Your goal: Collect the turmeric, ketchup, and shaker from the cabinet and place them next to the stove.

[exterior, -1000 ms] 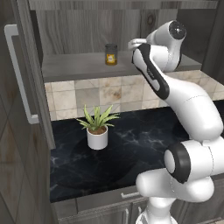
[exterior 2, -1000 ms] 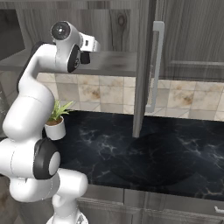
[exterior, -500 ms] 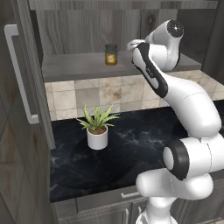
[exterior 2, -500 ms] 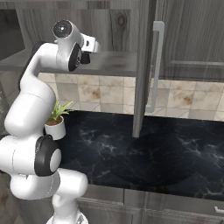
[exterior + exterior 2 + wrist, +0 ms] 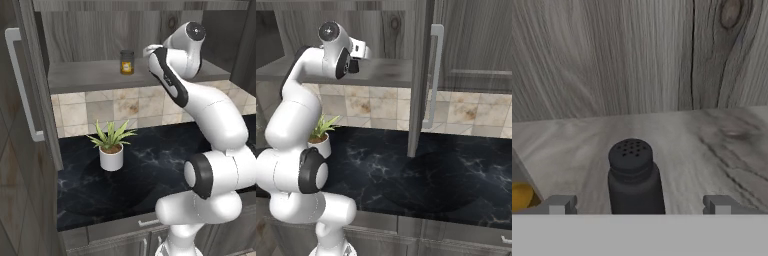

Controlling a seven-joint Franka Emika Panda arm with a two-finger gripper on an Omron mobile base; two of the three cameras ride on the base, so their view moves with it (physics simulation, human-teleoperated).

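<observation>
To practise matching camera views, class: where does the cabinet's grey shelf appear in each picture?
Left base view: shelf crosses the upper half, turmeric standing on it.
Right base view: shelf at upper middle, partly behind the arm.
Hand view: shelf across the middle, shaker on it.
Shared landmark: woodgrain back panel.

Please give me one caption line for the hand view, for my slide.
Open gripper approaching the dark shaker standing upright on the grey cabinet shelf.
</observation>
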